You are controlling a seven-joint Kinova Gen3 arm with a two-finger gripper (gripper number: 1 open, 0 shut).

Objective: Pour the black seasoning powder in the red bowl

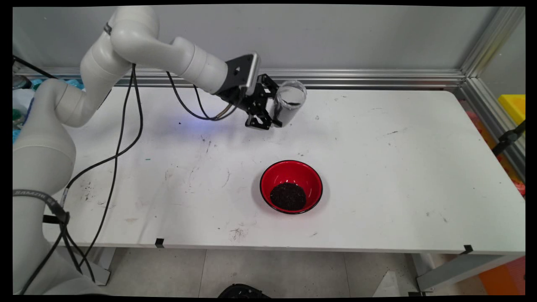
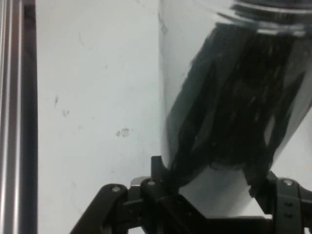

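A clear plastic jar sits clamped between the jaws, raised off the table and leaning, its open mouth up. A little dark stuff clings inside it. Below the jaws and well apart from them, a red bowl with a black rim stands upright, holding dark grains.

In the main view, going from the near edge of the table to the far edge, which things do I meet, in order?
Red bowl with dark grains → gripper holding the clear glass jar → metal rail along the wall.
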